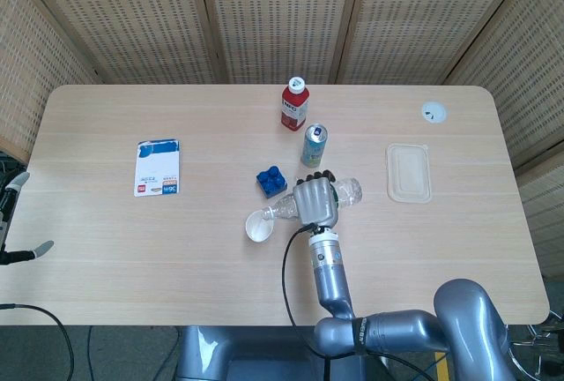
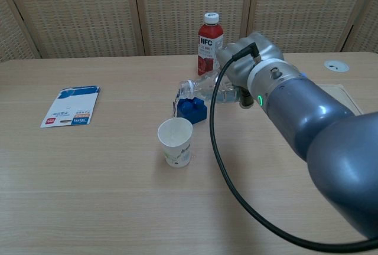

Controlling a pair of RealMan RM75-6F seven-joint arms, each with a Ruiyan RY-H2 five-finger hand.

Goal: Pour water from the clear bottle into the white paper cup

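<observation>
My right hand [image 1: 316, 199] [image 2: 235, 75] grips the clear bottle [image 1: 345, 192] [image 2: 204, 87] and holds it tipped nearly level above the table, its open neck pointing left and slightly down. Water streams from the mouth toward the white paper cup [image 1: 258, 226] [image 2: 175, 142], which stands upright just below and left of the neck. My left hand shows only at the left edge of the head view.
A blue brick [image 1: 271, 179] [image 2: 192, 108] sits right behind the cup, under the bottle. A red juice bottle [image 1: 293, 104] [image 2: 209, 42] and a drinks can [image 1: 314, 145] stand further back. A flat packet [image 1: 157, 168] [image 2: 71, 105] lies left, a shallow tray [image 1: 408, 172] right.
</observation>
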